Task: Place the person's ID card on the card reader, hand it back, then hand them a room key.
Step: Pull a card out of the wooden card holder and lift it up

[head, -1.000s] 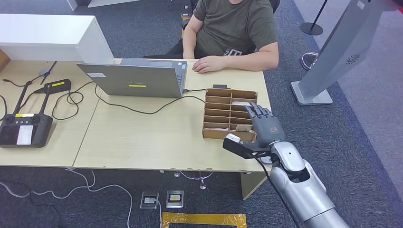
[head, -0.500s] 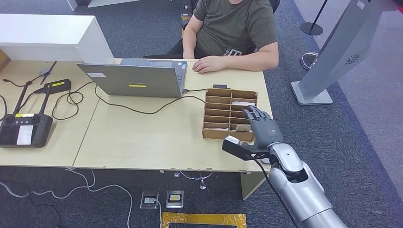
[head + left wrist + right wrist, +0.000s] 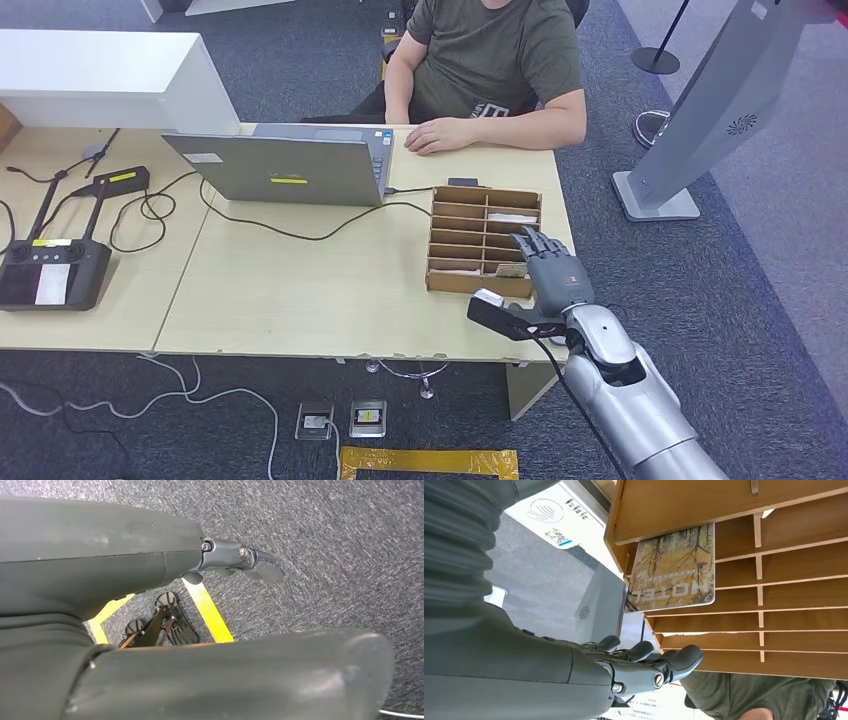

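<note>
Fingers [image 3: 532, 243] of right hand [image 3: 553, 272] apart over wooden organizer [image 3: 484, 252]; hotel card [image 3: 672, 570] in near slot, right wrist view

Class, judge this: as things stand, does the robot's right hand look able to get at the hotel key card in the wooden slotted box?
Probably yes. The right hand hovers empty just over the wooden slotted box, and the hotel key card lies uncovered in a near compartment.

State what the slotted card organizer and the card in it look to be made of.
Card organizer: thin unfinished wood or fibreboard, judging by its matte tan faces and slotted dividers. Hotel card: probably plastic, a glossy printed tree picture with rounded corners, though coated paper is possible.
</note>
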